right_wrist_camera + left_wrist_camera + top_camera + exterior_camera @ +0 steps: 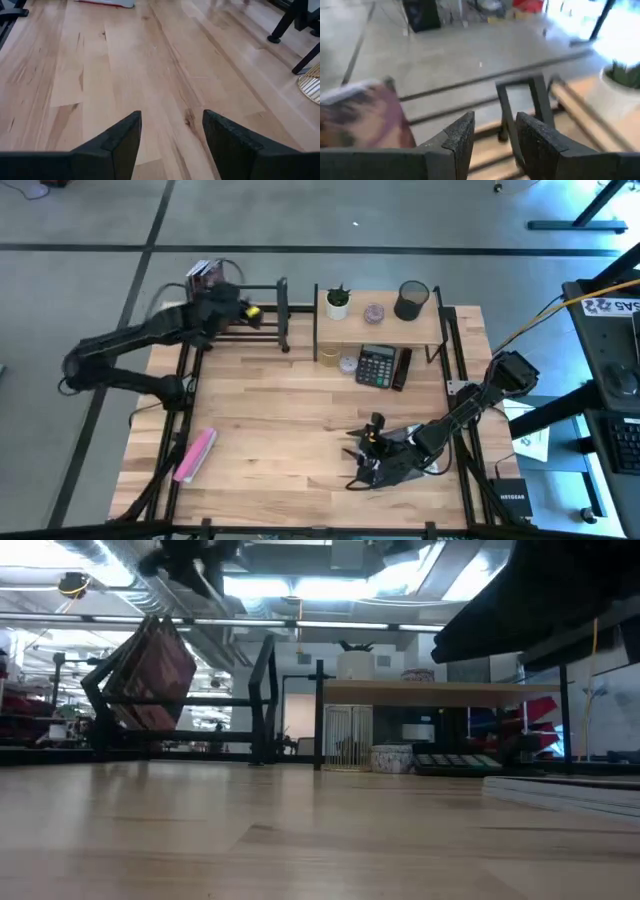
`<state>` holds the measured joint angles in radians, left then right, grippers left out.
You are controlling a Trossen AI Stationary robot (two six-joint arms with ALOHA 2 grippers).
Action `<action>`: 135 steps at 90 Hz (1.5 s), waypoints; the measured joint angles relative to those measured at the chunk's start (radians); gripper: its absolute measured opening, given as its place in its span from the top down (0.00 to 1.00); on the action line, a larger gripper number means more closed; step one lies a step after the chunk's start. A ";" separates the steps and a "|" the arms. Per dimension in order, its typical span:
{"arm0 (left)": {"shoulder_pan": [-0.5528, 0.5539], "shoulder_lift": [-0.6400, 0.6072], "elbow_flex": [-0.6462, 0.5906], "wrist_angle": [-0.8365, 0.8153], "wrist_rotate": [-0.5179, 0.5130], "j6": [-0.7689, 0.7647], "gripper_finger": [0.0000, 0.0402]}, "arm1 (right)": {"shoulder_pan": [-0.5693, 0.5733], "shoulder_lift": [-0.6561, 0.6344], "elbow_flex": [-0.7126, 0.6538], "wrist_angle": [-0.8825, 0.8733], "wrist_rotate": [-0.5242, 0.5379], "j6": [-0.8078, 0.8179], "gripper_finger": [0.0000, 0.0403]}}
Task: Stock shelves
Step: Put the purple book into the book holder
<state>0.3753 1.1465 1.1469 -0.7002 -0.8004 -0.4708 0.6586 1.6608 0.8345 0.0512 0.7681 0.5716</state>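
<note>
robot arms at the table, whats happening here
The left gripper is up at the low black rack at the table's far left, fingers open and empty, beside a reddish book leaning in the rack. The right gripper rests open over bare tabletop near the front. The wooden shelf already holds a potted plant and a dark cup. A pink item lies at front left.

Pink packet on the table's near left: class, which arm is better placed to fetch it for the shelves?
Probably left. The pink packet lies on that arm's side; its open gripper hovers over the black rack. The right gripper, open and low, sits farther across the table.
</note>
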 joint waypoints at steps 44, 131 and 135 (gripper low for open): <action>0.233 0.256 -0.078 -0.003 -0.051 -0.030 0.68 | 0.002 0.000 0.000 -0.001 -0.020 0.007 0.51; 0.319 0.253 -0.078 -0.341 -0.207 -0.079 0.68 | 0.002 0.000 0.000 -0.001 -0.021 0.023 0.51; 0.310 0.251 -0.078 -0.343 -0.209 -0.078 0.68 | 0.002 0.000 0.000 -0.001 -0.021 0.023 0.51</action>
<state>0.6849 1.3971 1.0691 -1.0431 -1.0092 -0.5485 0.6605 1.6608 0.8345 0.0498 0.7475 0.5942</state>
